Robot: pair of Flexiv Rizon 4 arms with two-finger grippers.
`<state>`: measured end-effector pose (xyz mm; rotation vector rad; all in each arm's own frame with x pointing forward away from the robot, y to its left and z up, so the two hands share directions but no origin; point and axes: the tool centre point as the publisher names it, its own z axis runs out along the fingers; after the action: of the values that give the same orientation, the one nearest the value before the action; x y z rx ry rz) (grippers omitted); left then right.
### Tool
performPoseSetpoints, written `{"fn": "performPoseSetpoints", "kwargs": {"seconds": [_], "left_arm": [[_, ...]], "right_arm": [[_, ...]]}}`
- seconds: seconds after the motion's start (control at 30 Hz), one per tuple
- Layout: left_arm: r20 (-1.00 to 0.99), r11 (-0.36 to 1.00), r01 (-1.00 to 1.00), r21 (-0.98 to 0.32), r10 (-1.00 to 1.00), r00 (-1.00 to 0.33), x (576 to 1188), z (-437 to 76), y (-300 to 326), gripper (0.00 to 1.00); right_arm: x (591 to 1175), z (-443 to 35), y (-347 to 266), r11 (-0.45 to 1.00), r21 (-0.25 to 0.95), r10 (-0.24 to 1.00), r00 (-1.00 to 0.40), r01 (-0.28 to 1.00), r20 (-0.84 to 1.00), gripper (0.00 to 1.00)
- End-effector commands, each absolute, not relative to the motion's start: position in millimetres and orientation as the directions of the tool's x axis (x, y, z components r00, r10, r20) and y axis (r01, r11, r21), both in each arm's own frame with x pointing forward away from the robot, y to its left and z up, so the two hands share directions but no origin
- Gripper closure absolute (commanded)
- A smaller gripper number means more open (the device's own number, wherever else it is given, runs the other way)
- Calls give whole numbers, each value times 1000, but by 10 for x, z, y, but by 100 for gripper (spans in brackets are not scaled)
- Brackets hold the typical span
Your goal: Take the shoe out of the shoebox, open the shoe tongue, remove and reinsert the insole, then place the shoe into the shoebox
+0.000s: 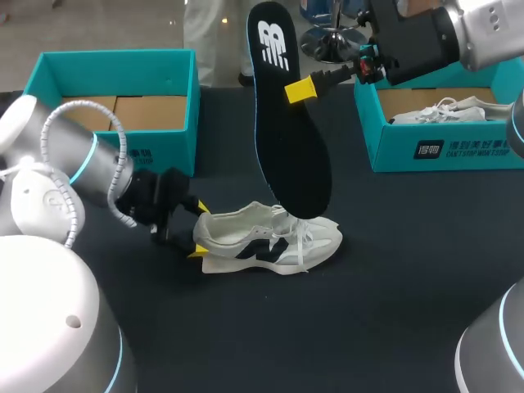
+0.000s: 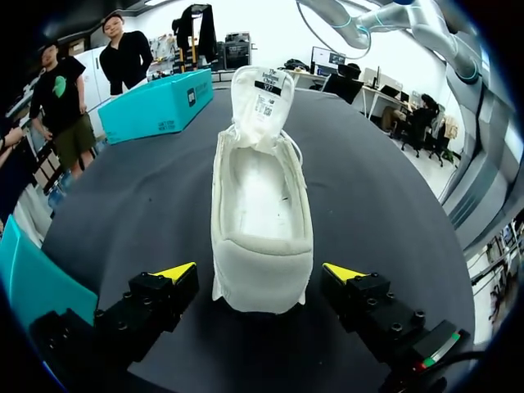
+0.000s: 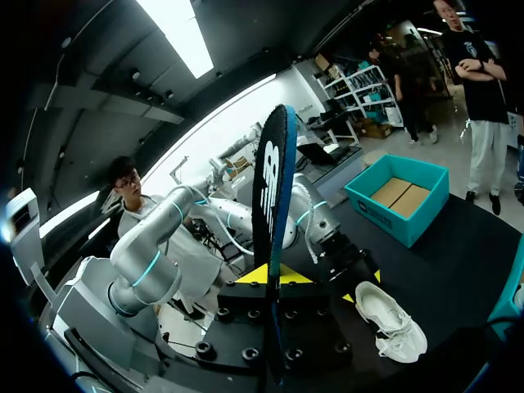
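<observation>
Above white-and-black sneaker [image 1: 270,241], right gripper [image 1: 296,90] jaws clamp black foam insole [image 1: 291,139], likely poised for reinsertion; left gripper [image 1: 197,230] jaws apart, flanking heel, probably to steady it.

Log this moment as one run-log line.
phase: insole out | left gripper: open, straddling shoe heel | right gripper: shut on insole, above shoe

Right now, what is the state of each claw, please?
Left claw: open, one finger on each side of the shoe heel, not touching it.
Right claw: closed on the insole, held above the shoe.
</observation>
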<state>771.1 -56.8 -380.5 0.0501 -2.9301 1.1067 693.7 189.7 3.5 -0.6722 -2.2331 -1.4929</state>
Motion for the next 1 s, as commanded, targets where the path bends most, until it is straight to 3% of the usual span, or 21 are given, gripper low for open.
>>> {"fn": "performPoseSetpoints", "kwargs": {"seconds": [0.03, 0.87, 1.0], "left_arm": [[20, 757, -34, -653, -28, -999, 7706, -3793, -573, 0], [18, 757, -33, -653, -28, -999, 7691, -3770, -575, 0], [31, 804, -41, -594, -28, -999, 7647, -3655, -574, 0]], "right_arm": [[6949, 36, 1920, 328, 749, 184, -817, 576, 547, 100], [6949, 36, 1920, 328, 749, 184, -817, 576, 547, 100], [6949, 36, 1920, 328, 749, 184, -817, 576, 547, 100]]}}
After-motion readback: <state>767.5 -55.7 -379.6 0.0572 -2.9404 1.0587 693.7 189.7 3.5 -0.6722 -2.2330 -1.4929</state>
